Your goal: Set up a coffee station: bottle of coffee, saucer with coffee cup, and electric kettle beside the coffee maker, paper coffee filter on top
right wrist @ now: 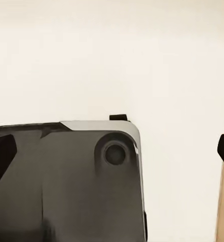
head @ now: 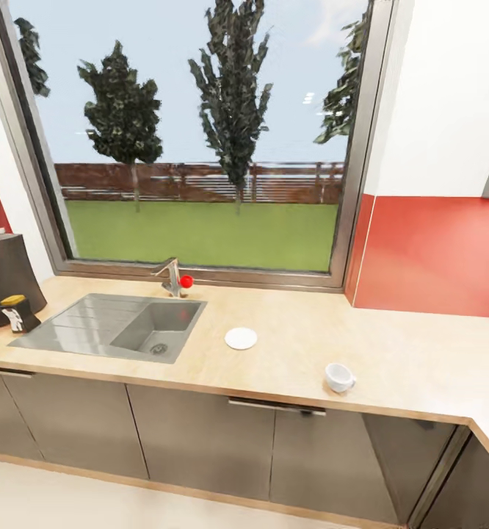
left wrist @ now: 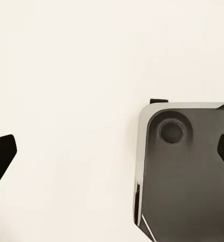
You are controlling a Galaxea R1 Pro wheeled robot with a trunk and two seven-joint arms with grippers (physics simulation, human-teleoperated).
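Both grippers' dark fingers (left wrist: 2,154) (right wrist: 1,151) spread wide, empty; next grab small white handled coffee cup (head: 339,377) by rim, set on flat round white saucer (head: 241,338).

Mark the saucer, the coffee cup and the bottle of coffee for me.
saucer (head: 241,338), head view, middle of its flat white face.
coffee cup (head: 338,377), head view, the cup's white side.
bottle of coffee (head: 17,314), head view, its white label below the yellow cap.

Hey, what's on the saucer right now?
Nothing: the saucer sits bare on the countertop. The coffee cup lies apart, nearer the counter's front edge. Under the saucer is hidden.
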